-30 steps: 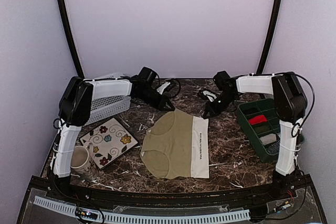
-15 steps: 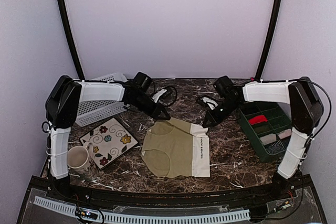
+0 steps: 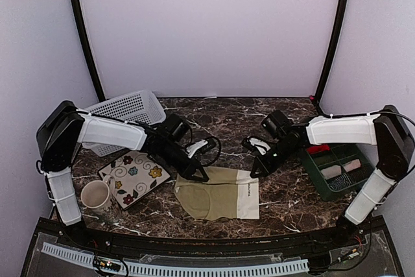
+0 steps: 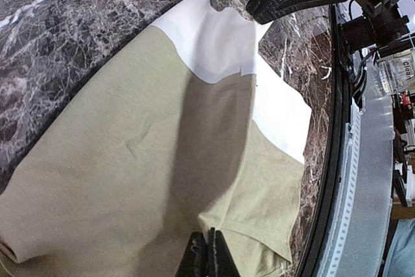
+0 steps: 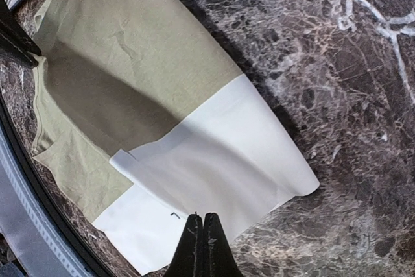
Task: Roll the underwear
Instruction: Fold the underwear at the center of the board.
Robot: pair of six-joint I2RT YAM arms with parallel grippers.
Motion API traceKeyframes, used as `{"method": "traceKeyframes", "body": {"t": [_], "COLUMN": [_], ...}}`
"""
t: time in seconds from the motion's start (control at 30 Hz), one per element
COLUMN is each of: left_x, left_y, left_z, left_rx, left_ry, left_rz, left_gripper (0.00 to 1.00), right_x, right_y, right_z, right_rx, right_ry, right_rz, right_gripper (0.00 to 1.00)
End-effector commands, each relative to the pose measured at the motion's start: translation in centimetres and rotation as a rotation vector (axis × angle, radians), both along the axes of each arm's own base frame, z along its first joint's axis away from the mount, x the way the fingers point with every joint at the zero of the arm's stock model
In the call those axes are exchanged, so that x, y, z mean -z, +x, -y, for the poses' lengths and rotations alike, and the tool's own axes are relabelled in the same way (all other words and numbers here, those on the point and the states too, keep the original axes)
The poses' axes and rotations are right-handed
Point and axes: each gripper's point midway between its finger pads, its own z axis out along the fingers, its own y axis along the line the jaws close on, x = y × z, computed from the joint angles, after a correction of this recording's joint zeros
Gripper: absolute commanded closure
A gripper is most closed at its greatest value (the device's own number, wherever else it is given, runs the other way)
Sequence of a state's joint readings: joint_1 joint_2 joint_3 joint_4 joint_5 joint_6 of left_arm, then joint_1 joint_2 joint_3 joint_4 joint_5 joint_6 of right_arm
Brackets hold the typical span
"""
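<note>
At lower left of the overhead view a mug [image 3: 96,194] and a flowered plate [image 3: 133,174] sit on the marble surface [image 3: 220,115], unused. Just right of the plate, the left end effector [image 3: 201,176] is clenched on the olive far edge of the underwear [image 3: 217,198]. The garment lies at lower centre of the frame, near the front edge. Its far part is drawn over toward the near hem, which marks the first fold of the roll as under way. The right end effector [image 3: 255,172] is clamped on the cream waistband, where the right wrist view shows a small curl of cloth. A green tray [image 3: 310,172] stands at far right. The next move probably calls for both arms to carry the held edge onward together and evenly, so the roll forms straight.
</note>
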State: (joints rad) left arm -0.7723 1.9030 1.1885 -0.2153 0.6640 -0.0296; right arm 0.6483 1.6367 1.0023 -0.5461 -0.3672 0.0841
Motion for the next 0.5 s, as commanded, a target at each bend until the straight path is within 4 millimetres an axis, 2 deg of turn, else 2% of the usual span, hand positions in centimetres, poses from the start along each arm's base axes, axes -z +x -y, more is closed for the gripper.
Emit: {"method": "traceKeyframes", "body": {"t": [0.0, 0.2, 0.47], "left_x": [-2.4, -2.0, -0.6], "left_y": [-1.0, -4.1, -7.6], "left_z": [-0.6, -0.4, 0.3], "left_rx": [-0.007, 0.037, 0.076], "left_ry": [-0.035, -0.028, -0.019], "left_rz": [0.037, 0.013, -0.030], "left_gripper": [1.00, 1.00, 1.00], "right_x": [-0.9, 0.1, 0.3], "right_y": [-1.7, -4.5, -6.1], "right_z": [-0.5, -0.4, 0.2], "right_rx": [0.007, -0.032, -0.034], "right_ry": [0.013, -0.036, -0.063], "right_rz": [0.015, -0.011, -0.030], "right_gripper": [1.00, 1.00, 1.00]}}
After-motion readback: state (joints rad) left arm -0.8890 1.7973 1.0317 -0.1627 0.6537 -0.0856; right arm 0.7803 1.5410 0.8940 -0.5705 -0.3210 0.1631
